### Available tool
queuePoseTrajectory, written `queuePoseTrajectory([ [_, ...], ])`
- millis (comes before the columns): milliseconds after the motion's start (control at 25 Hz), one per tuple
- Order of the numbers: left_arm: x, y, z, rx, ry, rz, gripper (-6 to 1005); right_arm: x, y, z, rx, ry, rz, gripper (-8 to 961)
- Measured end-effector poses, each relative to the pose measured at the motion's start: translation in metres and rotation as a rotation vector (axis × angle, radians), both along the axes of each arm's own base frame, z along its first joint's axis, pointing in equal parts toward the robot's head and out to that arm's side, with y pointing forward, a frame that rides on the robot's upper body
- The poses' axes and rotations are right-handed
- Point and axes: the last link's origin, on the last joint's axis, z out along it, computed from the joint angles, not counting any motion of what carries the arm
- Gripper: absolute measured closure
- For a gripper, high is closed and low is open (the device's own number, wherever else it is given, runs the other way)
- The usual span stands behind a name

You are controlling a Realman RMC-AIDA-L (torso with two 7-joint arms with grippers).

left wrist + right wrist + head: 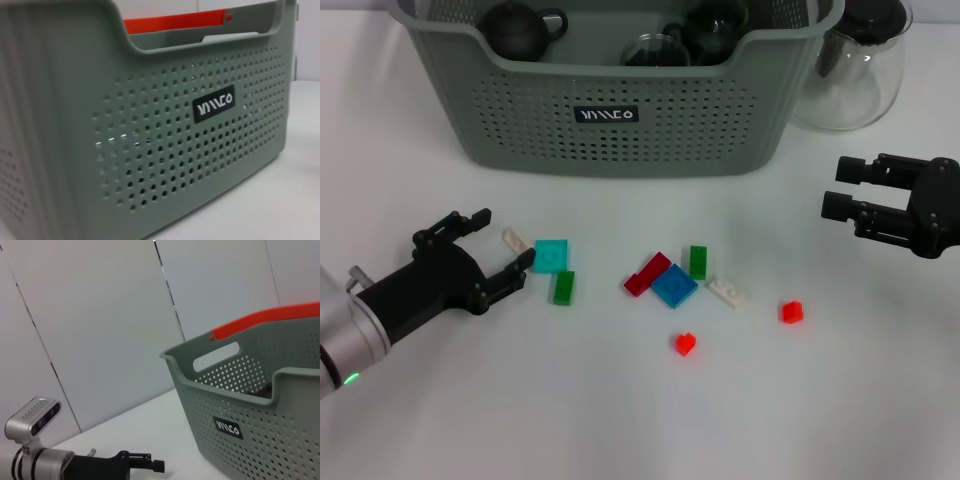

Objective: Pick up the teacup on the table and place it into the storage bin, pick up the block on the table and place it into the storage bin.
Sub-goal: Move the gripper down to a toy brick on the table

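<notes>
On the table, left gripper (500, 245) gapes around a white block (516, 240).

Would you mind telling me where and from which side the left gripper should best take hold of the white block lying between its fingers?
Probably across its short width, coming in low from the left. The white block is a thin flat plate lying angled on the table, between the open fingers of the left gripper. The teal block lies close beside it, so closing across the narrow sides seems safest.
</notes>
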Motion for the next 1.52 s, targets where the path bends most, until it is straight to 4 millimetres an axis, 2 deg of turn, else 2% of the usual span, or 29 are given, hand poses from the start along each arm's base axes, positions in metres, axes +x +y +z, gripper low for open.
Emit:
queuePoseTrajectory([
  [480,0.004,-0.002,-0.009,-0.019,-0.002,-0.014,253,0.0,-0.001,0.0,-0.004,-0.003,0.002,339],
  [1000,0.0,0.002,-0.002,-0.001,0.02,-0.011,272,0.001,0.0,0.001,-0.003,-0.004,0.002,339],
  [1520,0.004,0.015,-0.008,-0.024,0.079,-0.029,292,0.0,0.0,0.0,-0.003,-0.004,0.001,340],
])
